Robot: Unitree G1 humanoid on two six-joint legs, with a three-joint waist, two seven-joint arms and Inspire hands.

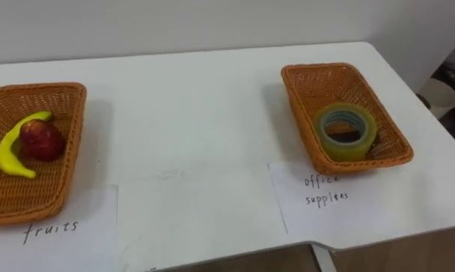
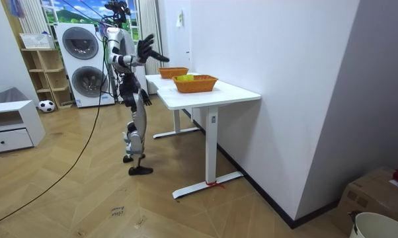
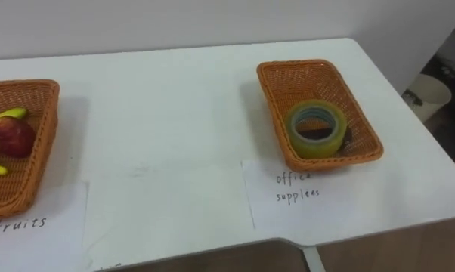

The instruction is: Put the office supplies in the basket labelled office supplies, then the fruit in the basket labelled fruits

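Observation:
On the white table (image 1: 190, 121) stand two wicker baskets. The left basket (image 1: 75, 121) holds a yellow banana (image 1: 8, 151) and a red apple (image 1: 41, 140). Inside the right basket (image 1: 318, 69) lies a yellow-green roll of tape (image 1: 347, 130). A handwritten paper label lies in front of each basket. In the room view I stand at the table's long side, facing it. My right hand (image 2: 145, 46) is raised at chest height, open with fingers spread and holding nothing. My left hand (image 2: 161, 57) shows as a dark shape well below it, by my hip.
A white bin (image 1: 439, 94) stands on the floor past the table's right end. Behind me are two washing machines (image 2: 80, 63), a shelf, a low white drawer unit (image 2: 10, 125) and a ball (image 2: 45, 105). The table's front edge runs close below the labels.

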